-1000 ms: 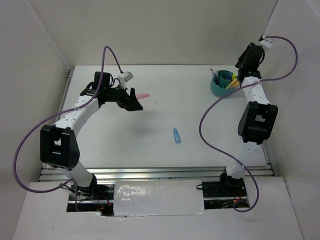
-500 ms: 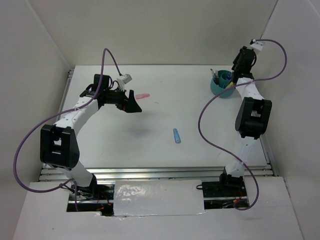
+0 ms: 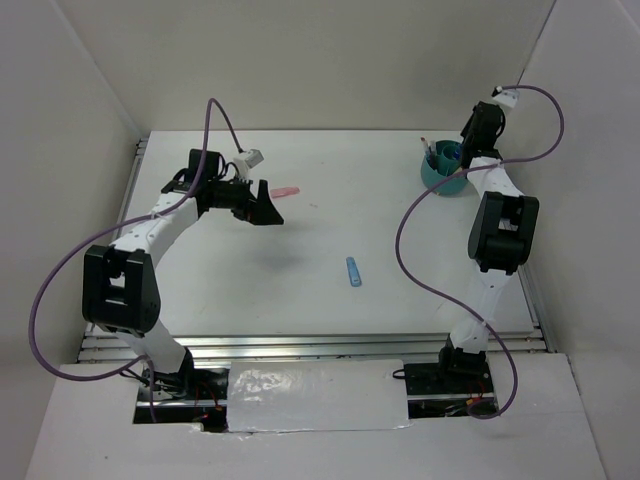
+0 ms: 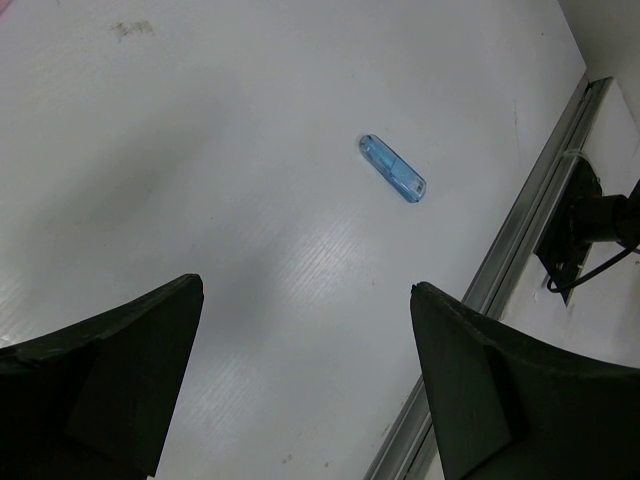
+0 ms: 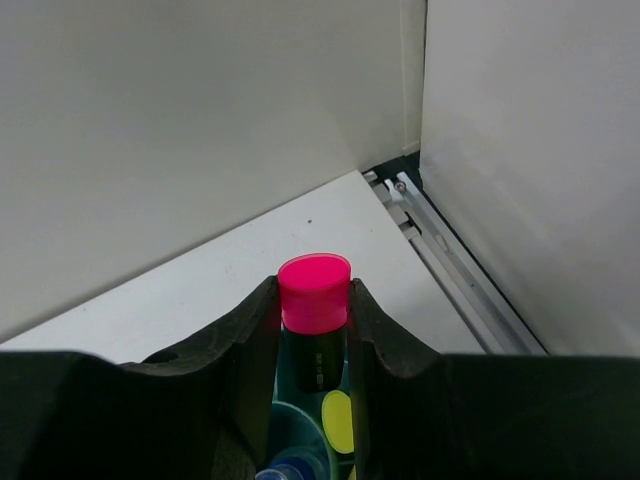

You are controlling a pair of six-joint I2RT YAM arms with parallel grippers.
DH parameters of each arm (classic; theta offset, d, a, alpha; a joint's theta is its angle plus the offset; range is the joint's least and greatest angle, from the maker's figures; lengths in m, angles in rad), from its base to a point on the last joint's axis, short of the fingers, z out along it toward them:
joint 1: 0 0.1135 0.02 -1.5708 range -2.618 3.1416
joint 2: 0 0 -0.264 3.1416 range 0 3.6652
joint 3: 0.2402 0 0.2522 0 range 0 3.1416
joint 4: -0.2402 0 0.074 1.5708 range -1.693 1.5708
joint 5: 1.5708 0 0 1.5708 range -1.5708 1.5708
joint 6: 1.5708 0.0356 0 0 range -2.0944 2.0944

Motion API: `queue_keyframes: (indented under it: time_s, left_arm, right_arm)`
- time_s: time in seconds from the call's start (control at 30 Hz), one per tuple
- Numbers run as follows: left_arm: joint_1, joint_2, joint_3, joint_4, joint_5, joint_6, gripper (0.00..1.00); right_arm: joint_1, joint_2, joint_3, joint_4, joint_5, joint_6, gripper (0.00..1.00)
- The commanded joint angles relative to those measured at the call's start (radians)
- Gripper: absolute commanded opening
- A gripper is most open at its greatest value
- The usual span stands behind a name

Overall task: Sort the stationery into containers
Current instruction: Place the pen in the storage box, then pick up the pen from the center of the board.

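The round teal organiser cup (image 3: pixel 443 172) stands at the back right and holds several pens. My right gripper (image 3: pixel 465 152) hangs over it. In the right wrist view this gripper (image 5: pixel 313 287) is shut on a pink-capped black highlighter (image 5: pixel 314 305), held upright over the cup (image 5: pixel 300 425). A yellow cap (image 5: pixel 338 420) and a blue one (image 5: pixel 285 468) show below it. My left gripper (image 3: pixel 262 206) is open and empty above the table, just near of the flat pink eraser (image 3: pixel 286 190). A blue object (image 3: pixel 353 271) lies mid-table and also shows in the left wrist view (image 4: pixel 392 168), far from the left gripper (image 4: pixel 305 287).
White walls close in the table at the back and on both sides. A metal rail (image 4: pixel 520 225) runs along the table's near edge, another (image 5: pixel 455 270) along the right edge. Purple cables loop from both arms.
My right arm has lowered its gripper towards the cup. My left arm has barely moved.
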Motion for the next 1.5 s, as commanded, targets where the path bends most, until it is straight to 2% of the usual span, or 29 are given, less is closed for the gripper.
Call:
queue_keyframes:
  time_s: [0.0, 0.07, 0.17, 0.27, 0.3, 0.43, 0.5, 0.63, 0.77, 0.97, 1.07, 1.17, 1.33, 1.47]
  left_arm:
    - [0.009, 0.013, 0.022, 0.022, 0.017, 0.004, 0.97]
    - [0.012, 0.018, 0.023, 0.021, 0.017, 0.001, 0.97]
    - [0.012, 0.022, 0.022, 0.027, 0.024, -0.005, 0.97]
    - [0.012, 0.022, 0.022, 0.032, 0.024, -0.005, 0.97]
    - [0.012, 0.021, 0.022, 0.029, 0.023, -0.002, 0.97]
    - [0.012, 0.009, 0.011, 0.027, 0.014, 0.004, 0.97]
    - [0.012, -0.002, 0.005, 0.033, 0.014, 0.001, 0.97]
    - [0.010, -0.040, -0.010, 0.042, 0.009, -0.009, 0.97]
    - [0.012, -0.091, -0.032, 0.032, 0.001, -0.015, 0.97]
    - [0.012, -0.208, -0.101, -0.008, -0.089, -0.025, 0.97]
    - [0.013, -0.240, -0.104, -0.062, -0.176, -0.020, 0.99]
    - [0.021, -0.271, -0.121, -0.112, -0.250, -0.020, 0.99]
    - [0.027, -0.344, -0.184, -0.122, -0.330, -0.038, 0.99]
    - [0.029, -0.369, -0.201, -0.162, -0.416, -0.051, 0.99]
  right_arm:
    - [0.008, 0.010, 0.036, -0.030, 0.025, -0.013, 0.03]
    - [0.005, 0.012, 0.039, -0.071, 0.016, -0.016, 0.02]
    - [0.004, 0.010, 0.016, -0.076, 0.004, -0.030, 0.13]
    - [0.005, 0.006, 0.002, -0.071, -0.008, -0.044, 0.32]
    - [0.005, 0.005, 0.002, -0.073, -0.011, -0.048, 0.41]
    - [0.010, -0.011, 0.010, -0.082, -0.045, -0.061, 0.63]
    - [0.018, -0.025, 0.014, -0.088, -0.053, -0.065, 0.67]
    - [0.025, -0.109, -0.008, -0.082, -0.099, -0.087, 0.68]
    - [0.051, -0.224, -0.044, -0.131, -0.171, -0.201, 0.58]
    - [0.136, -0.492, -0.143, -0.301, -0.303, -0.318, 0.50]
    - [0.201, -0.577, -0.138, -0.485, -0.430, -0.357, 0.48]
    - [0.309, -0.593, -0.130, -0.762, -0.479, -0.383, 0.45]
    - [0.473, -0.578, -0.271, -0.858, -0.490, -0.338, 0.44]
    - [0.602, -0.443, -0.233, -1.032, -0.511, -0.293, 0.51]
